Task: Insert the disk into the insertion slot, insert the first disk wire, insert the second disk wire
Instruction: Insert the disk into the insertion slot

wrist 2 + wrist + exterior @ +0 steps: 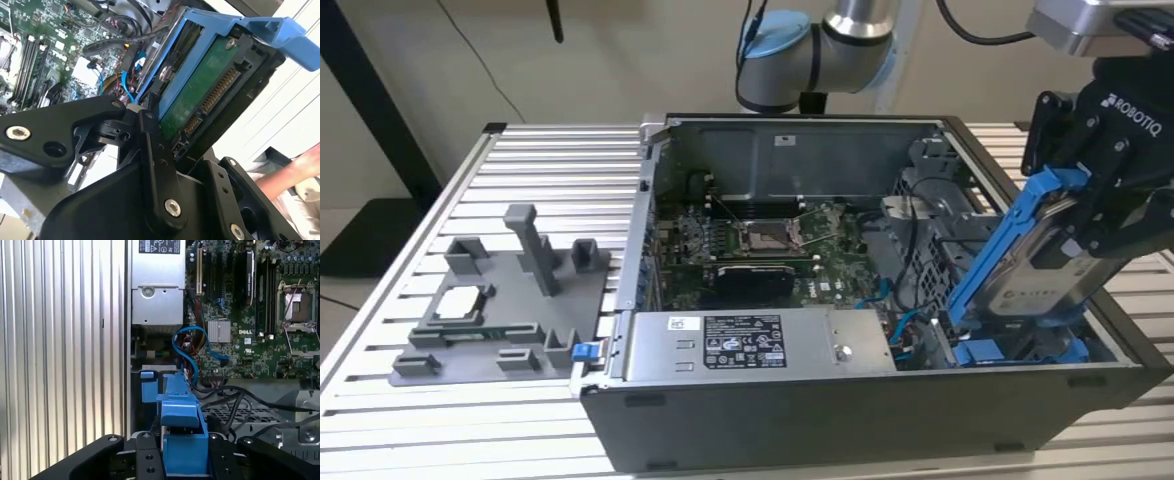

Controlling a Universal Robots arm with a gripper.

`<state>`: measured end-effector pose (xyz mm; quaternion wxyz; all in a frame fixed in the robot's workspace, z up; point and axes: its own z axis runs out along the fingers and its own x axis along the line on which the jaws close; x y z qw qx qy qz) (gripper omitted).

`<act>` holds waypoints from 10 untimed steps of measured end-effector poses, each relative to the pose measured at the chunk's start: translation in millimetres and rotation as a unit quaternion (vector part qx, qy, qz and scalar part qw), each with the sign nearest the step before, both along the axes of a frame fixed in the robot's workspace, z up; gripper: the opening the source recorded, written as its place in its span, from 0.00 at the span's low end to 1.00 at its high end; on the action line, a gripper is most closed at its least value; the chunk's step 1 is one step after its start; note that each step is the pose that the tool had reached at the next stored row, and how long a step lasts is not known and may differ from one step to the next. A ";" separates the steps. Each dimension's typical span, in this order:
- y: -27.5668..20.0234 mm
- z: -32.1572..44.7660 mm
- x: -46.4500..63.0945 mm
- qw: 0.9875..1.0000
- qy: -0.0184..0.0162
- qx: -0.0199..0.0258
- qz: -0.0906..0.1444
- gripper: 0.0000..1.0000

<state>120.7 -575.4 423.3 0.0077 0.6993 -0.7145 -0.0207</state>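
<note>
The disk (1045, 268), silver-grey in a bright blue carrier frame (998, 250), hangs tilted over the open computer case's side on the exterior view's right. My black gripper (1091, 215) is shut on it. Its lower end dips toward the insertion slot (1014, 350), a bay with blue fittings in the case's near corner. In the second wrist view the disk's green underside (200, 100) with its connector shows between my fingers (150, 137). In the first wrist view the blue carrier (182, 437) sits in the gripper (185, 462). Blue disk wires (192, 347) loop inside the case beyond the carrier.
A grey labelled power-supply box (747, 343) lies along the case's near wall, with the motherboard (761, 245) behind it. A grey fixture (507, 300) stands on the slatted aluminium table (400, 420) at the exterior view's left. A person's arm (295, 170) is visible in the second wrist view.
</note>
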 end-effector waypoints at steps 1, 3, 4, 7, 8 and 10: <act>-0.4 -1.7 0.0 1.000 0.000 0.000 0.000 0.00; -0.5 -4.9 0.0 1.000 0.001 0.000 0.000 0.00; -0.5 -6.7 0.0 1.000 0.002 0.000 0.000 0.00; -0.6 -12.1 0.0 1.000 0.002 0.000 0.000 0.00; -0.6 -13.9 0.0 1.000 0.002 0.000 0.000 0.00; -0.6 -16.9 0.3 1.000 0.002 0.000 0.000 0.00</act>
